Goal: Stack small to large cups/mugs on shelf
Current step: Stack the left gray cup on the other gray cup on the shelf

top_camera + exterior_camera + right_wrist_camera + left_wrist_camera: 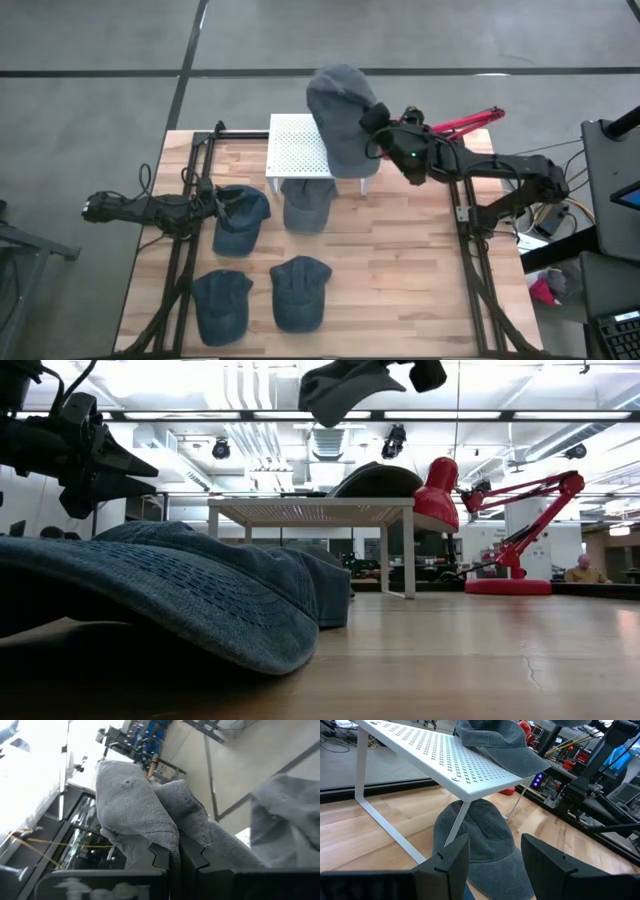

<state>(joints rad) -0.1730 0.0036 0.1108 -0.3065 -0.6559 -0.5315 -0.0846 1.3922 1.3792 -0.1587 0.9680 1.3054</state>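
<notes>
No readable text, label, brand, number or sign on anything.

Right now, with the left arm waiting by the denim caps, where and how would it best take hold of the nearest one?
Probably by the brim. The denim cap lies flat, crown up, just beside the open left gripper. Its soft dome would likely crumple, while the stiffer brim gives a thin edge to pinch. Come in low from the left, along the table, fingers above and below that edge.

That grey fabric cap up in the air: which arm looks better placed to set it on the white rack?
The right. Its gripper already clamps the grey fabric cap over the white perforated rack; the left gripper waits open, low beside it.
</notes>
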